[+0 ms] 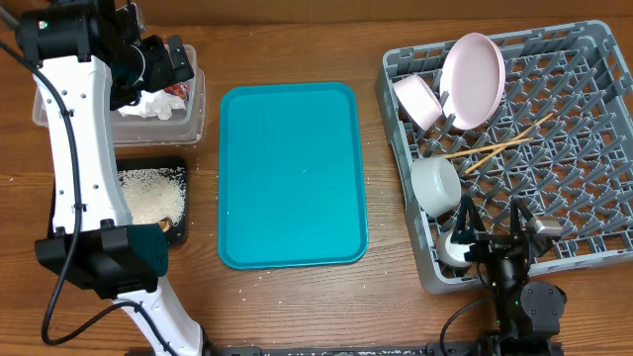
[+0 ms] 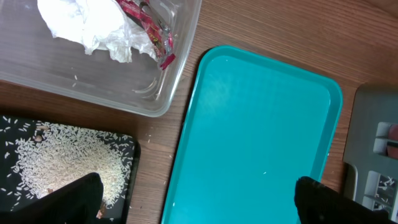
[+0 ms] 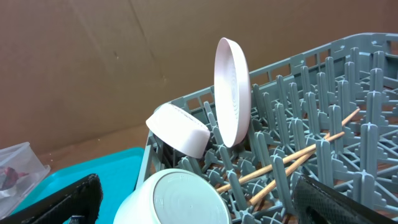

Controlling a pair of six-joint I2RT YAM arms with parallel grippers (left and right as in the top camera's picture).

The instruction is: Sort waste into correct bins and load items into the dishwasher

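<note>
Where rack pegs (image 3: 292,93) crowd, chopsticks (image 1: 495,149) lie between them.

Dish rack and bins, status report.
Left gripper, right gripper open. Plate, bowls, chopsticks in rack. Tissue, wrapper in tub; rice in black tray. Nothing blocking.

You'll see 1 teal tray (image 1: 293,173) lying flat near the middle of the wooden table (image 1: 297,307), glossy, with rounded corners and a raised rim. From the right wrist view, a brown cardboard wall (image 3: 93,56) stands behind the table.
</note>
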